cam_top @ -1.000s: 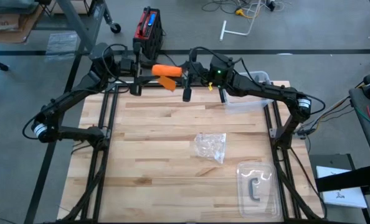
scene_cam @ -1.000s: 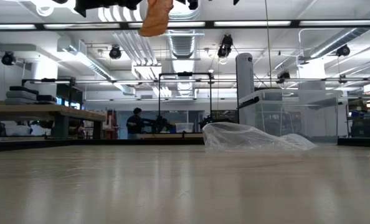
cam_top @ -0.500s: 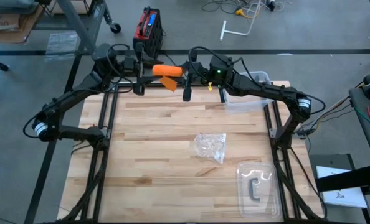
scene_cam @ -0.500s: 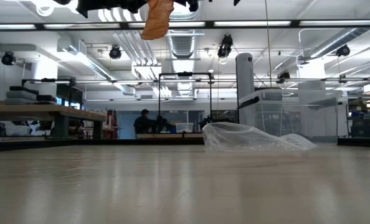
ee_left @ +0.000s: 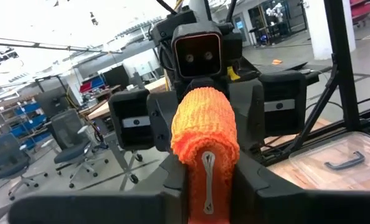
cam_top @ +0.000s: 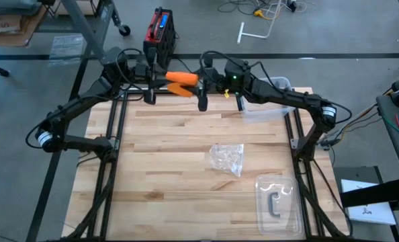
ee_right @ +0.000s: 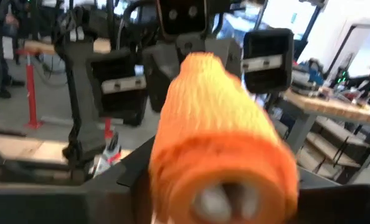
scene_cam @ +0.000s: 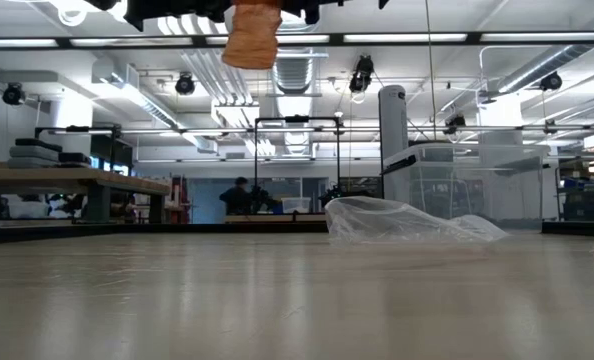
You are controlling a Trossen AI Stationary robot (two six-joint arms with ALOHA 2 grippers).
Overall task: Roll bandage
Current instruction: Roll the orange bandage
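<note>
Above the counter's far edge, the bandage (cam_top: 181, 79) hangs as a compact orange roll, long axis running between the arms. Left gripper (cam_top: 160, 82) jaws clamp one end; right gripper (cam_top: 201, 81) jaws stand parted around the other.

Wooden table (cam_top: 166, 154) — crumpled wrapper (cam_top: 228, 158), clear lidded box (cam_top: 277, 199).
</note>
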